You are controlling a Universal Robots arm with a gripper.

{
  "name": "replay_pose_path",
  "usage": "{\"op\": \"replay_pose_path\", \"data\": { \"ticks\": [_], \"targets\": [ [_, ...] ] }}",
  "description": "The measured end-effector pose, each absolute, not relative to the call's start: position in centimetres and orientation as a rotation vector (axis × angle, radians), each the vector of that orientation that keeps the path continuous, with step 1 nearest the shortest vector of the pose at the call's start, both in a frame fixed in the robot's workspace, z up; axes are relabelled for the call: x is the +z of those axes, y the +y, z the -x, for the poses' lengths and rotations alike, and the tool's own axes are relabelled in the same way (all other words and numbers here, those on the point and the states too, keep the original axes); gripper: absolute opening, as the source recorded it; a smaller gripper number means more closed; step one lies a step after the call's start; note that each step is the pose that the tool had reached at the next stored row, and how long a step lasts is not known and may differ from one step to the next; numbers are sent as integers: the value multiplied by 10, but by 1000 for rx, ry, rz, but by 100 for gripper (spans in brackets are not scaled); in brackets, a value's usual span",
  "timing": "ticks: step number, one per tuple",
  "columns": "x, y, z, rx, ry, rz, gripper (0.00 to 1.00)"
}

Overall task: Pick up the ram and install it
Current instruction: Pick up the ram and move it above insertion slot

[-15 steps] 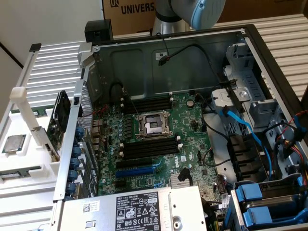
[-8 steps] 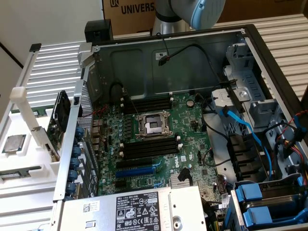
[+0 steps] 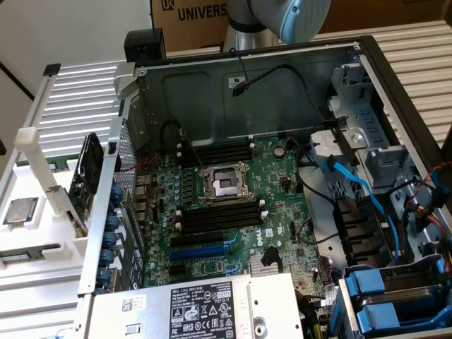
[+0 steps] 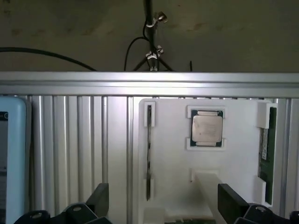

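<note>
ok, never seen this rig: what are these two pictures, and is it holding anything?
A robot arm stands by an open computer case; the exterior view shows its motherboard and black memory slots. The wrist view comes from a camera on the arm, looking past the gripper, whose jaws stand open and empty. Facing it, a white holder on a ribbed aluminium table carries a silver processor chip and the ram, a green stick clipped at the holder's edge, untouched.

Long thin green ram [image 4: 267, 154], lying lengthwise along the white holder's [image 4: 173, 158] edge, between white clips [image 4: 262, 114]
</note>
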State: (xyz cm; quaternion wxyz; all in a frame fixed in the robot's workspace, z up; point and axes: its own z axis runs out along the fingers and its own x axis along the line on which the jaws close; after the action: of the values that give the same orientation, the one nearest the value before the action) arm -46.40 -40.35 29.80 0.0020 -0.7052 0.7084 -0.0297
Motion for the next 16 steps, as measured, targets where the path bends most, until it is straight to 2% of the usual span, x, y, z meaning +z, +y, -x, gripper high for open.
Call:
{"op": "replay_pose_path", "data": {
  "ticks": [16],
  "targets": [
    [267, -403, 463, -93, 2223, 2213, 99]
  ]
}}
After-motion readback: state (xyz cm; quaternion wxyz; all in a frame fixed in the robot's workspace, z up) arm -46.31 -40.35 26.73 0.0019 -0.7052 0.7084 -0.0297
